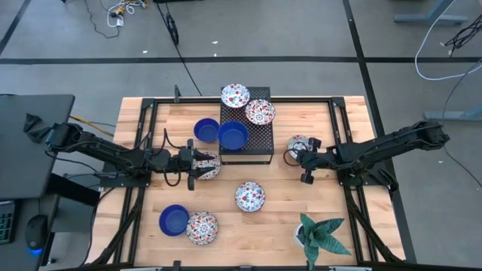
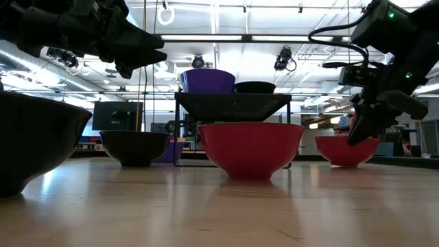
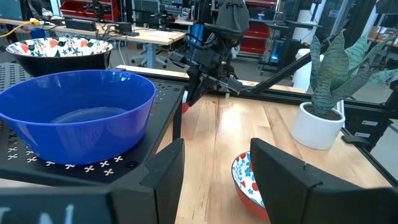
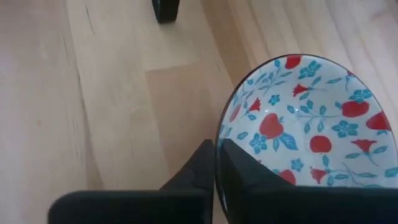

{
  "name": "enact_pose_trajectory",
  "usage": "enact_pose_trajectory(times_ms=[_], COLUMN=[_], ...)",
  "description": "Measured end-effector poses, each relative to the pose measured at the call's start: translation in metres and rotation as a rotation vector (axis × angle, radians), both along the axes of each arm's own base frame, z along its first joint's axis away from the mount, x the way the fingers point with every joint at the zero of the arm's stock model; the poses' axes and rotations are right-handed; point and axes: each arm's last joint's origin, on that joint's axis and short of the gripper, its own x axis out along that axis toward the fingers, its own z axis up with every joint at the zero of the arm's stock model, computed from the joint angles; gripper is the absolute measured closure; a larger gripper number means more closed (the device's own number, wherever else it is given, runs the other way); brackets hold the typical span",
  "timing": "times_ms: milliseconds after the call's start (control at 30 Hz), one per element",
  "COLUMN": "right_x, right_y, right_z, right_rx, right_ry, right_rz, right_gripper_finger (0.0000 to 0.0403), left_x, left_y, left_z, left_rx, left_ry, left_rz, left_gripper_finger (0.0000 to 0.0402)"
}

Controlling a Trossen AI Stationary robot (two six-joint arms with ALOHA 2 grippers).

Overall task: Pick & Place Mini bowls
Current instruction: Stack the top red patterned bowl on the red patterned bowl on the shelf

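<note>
Several mini bowls show in the high view. Two floral ones (image 1: 235,95) (image 1: 260,112) and a blue one (image 1: 233,135) sit on a black perforated stand (image 1: 256,144). Another blue bowl (image 1: 205,130) is beside it. A floral bowl (image 1: 249,196), a blue one (image 1: 174,220) and a floral one (image 1: 202,227) rest on the table nearer me. My left gripper (image 1: 193,166) (image 3: 214,146) is open and raised, over a floral bowl (image 1: 209,166) (image 3: 244,180). My right gripper (image 1: 304,159) (image 4: 216,146) is shut on a floral bowl (image 1: 298,144) (image 4: 305,118). My right gripper pinches the floral bowl's rim (image 4: 225,112) on the side facing me, one finger (image 4: 249,177) inside the bowl and one (image 4: 196,168) outside. The fingers come slanting down from the table's right. In the low view the bowl (image 2: 343,151) stands level with its base at table height.
A potted green plant (image 1: 322,235) stands near the table's near right corner. The black stand (image 2: 233,106) rises in the middle at the far side. Bare wood lies between the middle floral bowl and my right arm. Black frame rails run along the table's left and right sides.
</note>
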Motion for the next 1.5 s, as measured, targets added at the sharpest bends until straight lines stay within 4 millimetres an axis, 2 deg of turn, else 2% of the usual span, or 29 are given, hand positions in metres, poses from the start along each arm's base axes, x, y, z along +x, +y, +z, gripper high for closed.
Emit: enact_pose_trajectory(times_ms=[200,333,567,733,867,1000,1167,1300,1500], right_x=[0.011,0.017,0.015,0.013,0.01,0.013,0.029,0.046,0.075], right_y=[0.009,0.018,0.04,0.061,0.079,0.094,0.109,0.117,0.115], right_z=[0.03,0.063,0.121,0.157,0.176,0.184,0.189,0.183,0.169], right_rx=[0.083,0.12,0.184,0.239,0.263,0.266,0.261,0.256,0.276], right_ry=[-0.026,-0.042,-0.076,-0.169,-0.239,-0.326,-0.43,-0.463,-0.469], right_rz=[0.023,0.041,0.096,0.245,0.401,0.592,0.873,1.082,1.185], right_gripper_finger=[0.0398,0.0399,0.04,0.04,0.0401,0.0401,0.0401,0.0401,0.0401], left_x=[0.0,0.0,0.0,0.0,0.0,0.001,0.01,0.027,0.064], left_y=[0.0,0.0,0.0,0.0,-0.001,-0.004,-0.016,-0.028,-0.042], left_z=[0.0,0.0,0.0,0.0,0.003,0.013,0.037,0.053,0.069], left_rx=[0.0,-0.001,-0.001,-0.002,-0.003,0.016,0.118,0.217,0.263], left_ry=[0.0,-0.002,-0.004,-0.005,-0.035,-0.116,-0.2,-0.232,-0.223], left_rz=[0.0,0.0,0.0,-0.002,-0.037,-0.135,-0.269,-0.371,-0.516], left_gripper_finger=[0.0214,0.0214,0.0214,0.0214,0.0214,0.0214,0.0214,0.0214,0.0214])
